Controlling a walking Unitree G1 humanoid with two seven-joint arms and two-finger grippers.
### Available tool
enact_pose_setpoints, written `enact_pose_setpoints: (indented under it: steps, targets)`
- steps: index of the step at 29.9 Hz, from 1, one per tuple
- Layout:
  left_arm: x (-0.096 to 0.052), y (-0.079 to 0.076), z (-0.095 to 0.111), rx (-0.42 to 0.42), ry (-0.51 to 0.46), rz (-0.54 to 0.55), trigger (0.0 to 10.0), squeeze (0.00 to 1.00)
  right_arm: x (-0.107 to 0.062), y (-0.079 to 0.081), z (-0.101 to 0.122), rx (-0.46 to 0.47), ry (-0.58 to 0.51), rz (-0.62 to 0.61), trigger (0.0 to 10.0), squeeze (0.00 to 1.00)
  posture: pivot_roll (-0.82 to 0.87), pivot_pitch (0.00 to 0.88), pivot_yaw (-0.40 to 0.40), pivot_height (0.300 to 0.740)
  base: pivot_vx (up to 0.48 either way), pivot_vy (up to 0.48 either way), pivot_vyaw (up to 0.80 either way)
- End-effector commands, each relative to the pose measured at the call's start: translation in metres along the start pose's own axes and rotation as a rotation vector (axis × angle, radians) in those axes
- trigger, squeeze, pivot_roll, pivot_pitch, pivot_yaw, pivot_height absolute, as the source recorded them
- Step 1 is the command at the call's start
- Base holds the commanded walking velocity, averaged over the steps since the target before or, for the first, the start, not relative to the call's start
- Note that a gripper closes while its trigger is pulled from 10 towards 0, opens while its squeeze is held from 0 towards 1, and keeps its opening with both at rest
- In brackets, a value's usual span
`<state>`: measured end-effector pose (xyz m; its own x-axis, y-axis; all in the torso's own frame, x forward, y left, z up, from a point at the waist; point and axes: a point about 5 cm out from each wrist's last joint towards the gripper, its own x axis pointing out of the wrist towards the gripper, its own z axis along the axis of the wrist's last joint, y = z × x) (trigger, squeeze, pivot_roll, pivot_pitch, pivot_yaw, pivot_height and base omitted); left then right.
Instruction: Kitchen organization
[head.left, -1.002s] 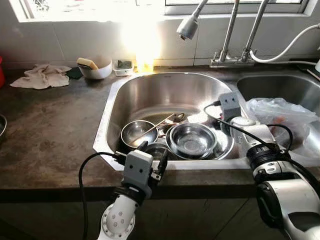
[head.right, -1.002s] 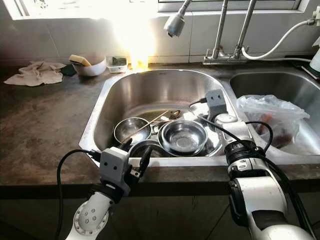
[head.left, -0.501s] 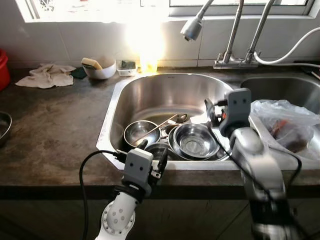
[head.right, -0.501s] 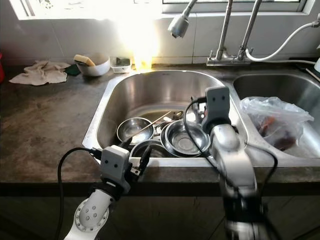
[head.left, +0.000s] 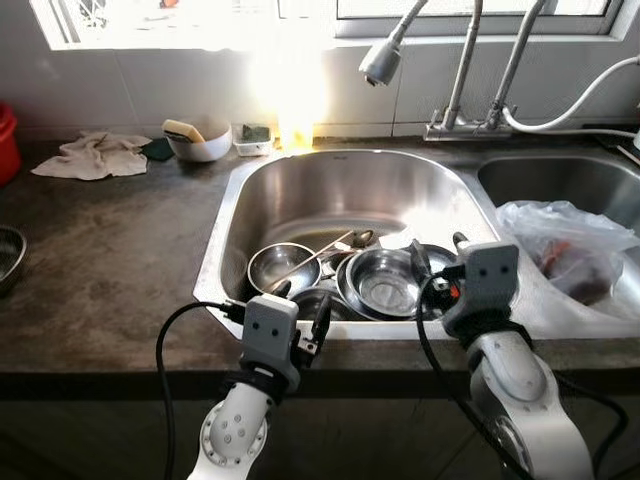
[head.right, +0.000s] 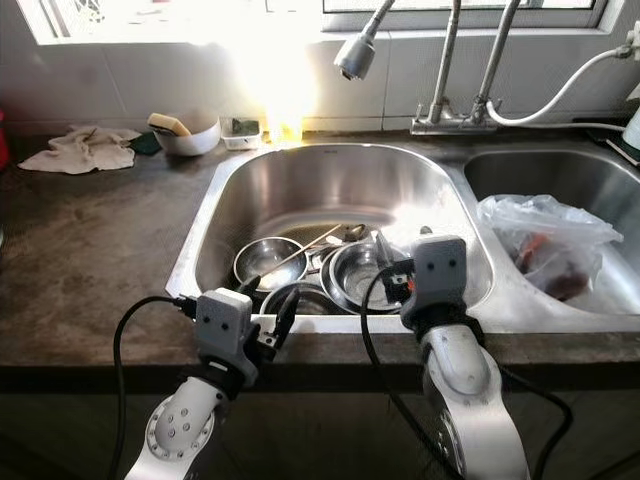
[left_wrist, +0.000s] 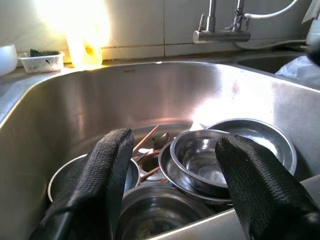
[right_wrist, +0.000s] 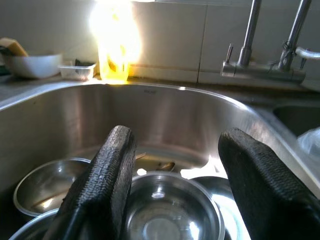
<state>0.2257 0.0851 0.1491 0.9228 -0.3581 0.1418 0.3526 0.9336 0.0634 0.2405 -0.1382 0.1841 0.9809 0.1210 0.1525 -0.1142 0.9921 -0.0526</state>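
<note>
Left eye view first: a rounded stainless steel sink basin (head.left: 300, 190) set into a dark mottled stone surface (head.left: 110, 270), with a heap of dishes at its bottom. The shallow round steel bowl (head.left: 388, 282) sits nested in a wider steel plate, a smaller steel bowl (head.left: 277, 266) lies just beside it toward the robot's left, and a long thin spoon (head.left: 330, 243) rests across them. A third dark round pan sits near the front wall, partly hidden by the rim.

The left end effector (head.left: 298, 310) hangs at the front lip of the basin, fingers spread wide and holding nothing. The right end effector (head.left: 436, 258) is poised just above the plate's edge, also spread wide and empty (its wrist camera looks forward across the basin, over the nested bowl).

My worry from here is the stacking. The bowls are smooth and wet-looking, so fingers closing on a rim could slip, or lift the bowl and drag the plate with it, then drop it with a clatter. The loose spoon could be flicked aside. The crumpled clear plastic bag (head.left: 560, 235) in the neighbouring basin lies near the right arm, and a cable or elbow might snag it.
</note>
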Motion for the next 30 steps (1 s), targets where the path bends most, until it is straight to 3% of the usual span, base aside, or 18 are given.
enact_pose_setpoints:
  steps: [1, 7, 18, 30]
  targets:
    - [-0.003, -0.004, 0.003, -0.022, -0.003, -0.024, 10.0, 0.0, -0.001, 0.002, 0.01, 0.008, -0.046, 0.001, 10.0, 0.0, 0.0, 0.056, 0.005, 0.74, 0.0, 0.0, 0.8]
    - [-0.004, -0.008, 0.002, -0.032, 0.011, -0.061, 10.0, 0.0, 0.0, 0.005, 0.014, 0.0, -0.058, -0.011, 10.0, 0.0, 0.0, 0.049, 0.01, 0.74, 0.0, 0.04, 0.8]
    - [-0.004, -0.005, 0.002, -0.026, 0.013, -0.047, 10.0, 0.0, 0.013, 0.002, 0.02, 0.006, -0.083, -0.024, 10.0, 0.0, 0.01, 0.042, -0.001, 0.74, 0.0, 0.451, 0.8]
    - [-0.002, -0.005, 0.001, -0.025, 0.017, -0.047, 10.0, 0.0, 0.019, 0.001, 0.021, 0.034, -0.079, -0.023, 10.0, 0.0, 0.01, 0.034, 0.001, 0.74, 0.0, 0.456, 0.0]
